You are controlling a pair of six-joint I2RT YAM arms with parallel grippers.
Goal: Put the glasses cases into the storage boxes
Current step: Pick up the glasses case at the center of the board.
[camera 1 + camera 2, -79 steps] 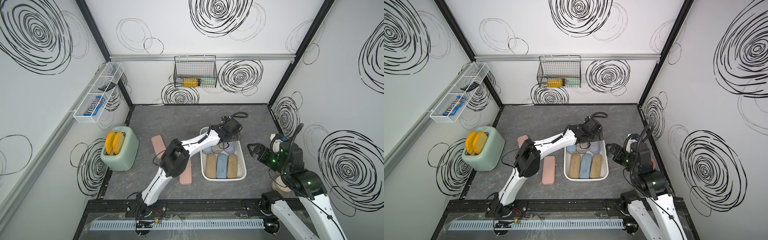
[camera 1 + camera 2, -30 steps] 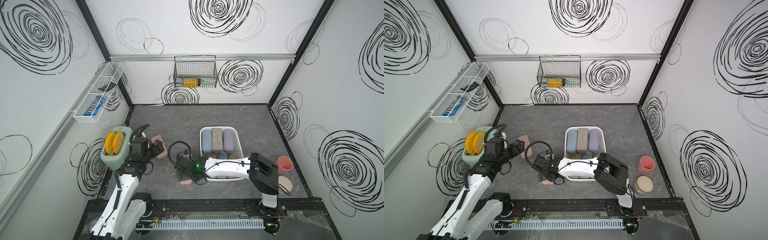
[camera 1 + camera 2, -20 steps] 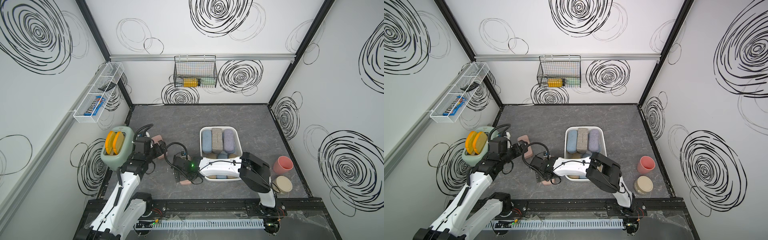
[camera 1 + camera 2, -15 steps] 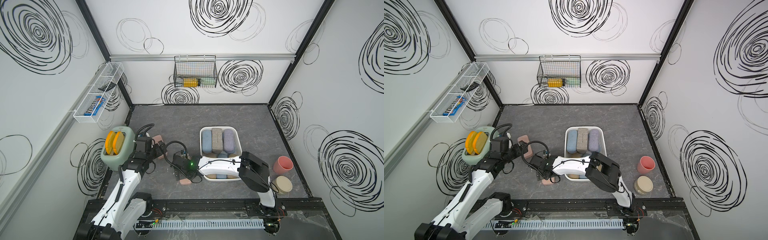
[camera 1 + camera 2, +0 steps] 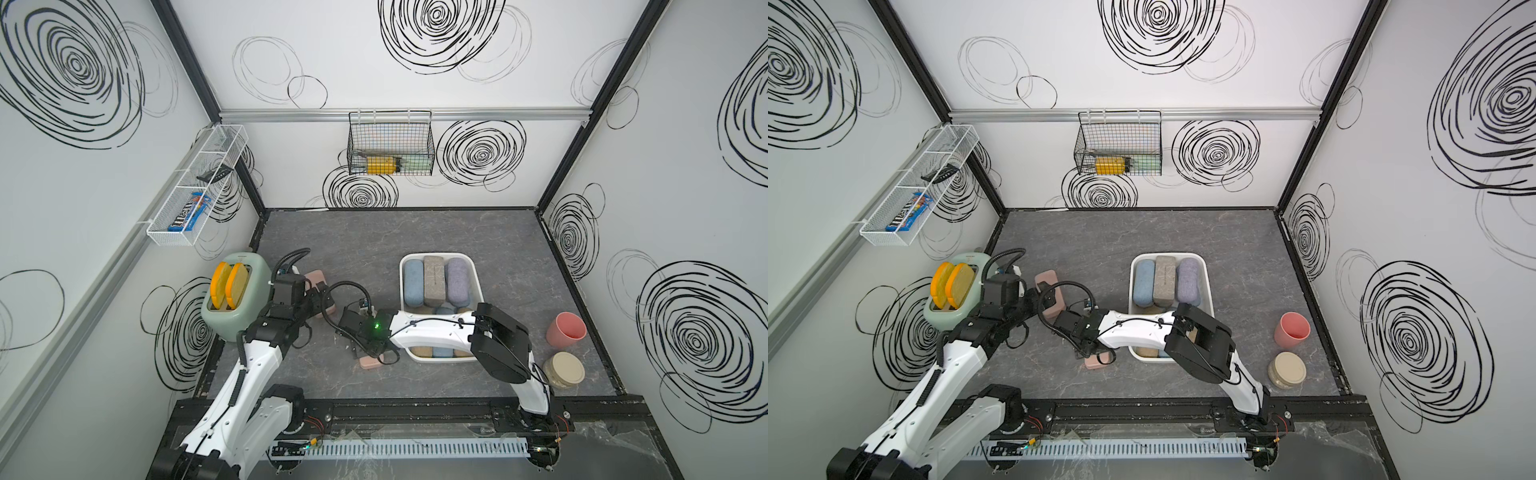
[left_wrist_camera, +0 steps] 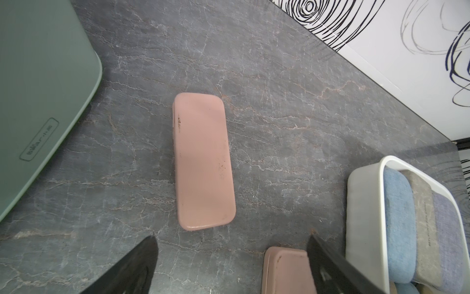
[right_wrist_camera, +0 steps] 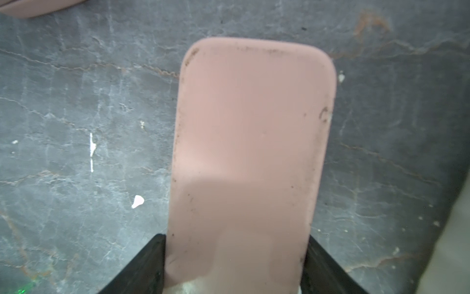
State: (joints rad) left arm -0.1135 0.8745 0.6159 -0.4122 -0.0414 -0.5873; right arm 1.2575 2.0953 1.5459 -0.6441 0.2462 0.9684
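Two flat pink glasses cases lie on the grey table left of the white storage box (image 5: 436, 255) (image 5: 1167, 255). My right gripper (image 7: 235, 257) is low over the near pink case (image 5: 370, 362) (image 7: 251, 142), its fingers (image 7: 152, 257) pressed against both long sides. My left gripper (image 6: 232, 236) (image 5: 318, 295) hovers open, nothing between its fingers, just short of the far pink case (image 6: 203, 163) (image 5: 1045, 276). In the box, blue (image 5: 413, 282), grey-beige (image 5: 434, 280) and lilac (image 5: 457, 282) cases lie on top of others, which my right arm partly hides.
A mint toaster (image 5: 232, 295) with toast slices stands at the left edge beside my left arm. A pink cup (image 5: 566, 330) and a beige lidded jar (image 5: 564, 369) sit at the right. A wire basket (image 5: 390, 145) and a white wire shelf (image 5: 197, 187) hang on the walls.
My left arm has left the box and drawn back to the left. My right arm has reached across to the near pink case, and over the last second its jaws have narrowed onto it.
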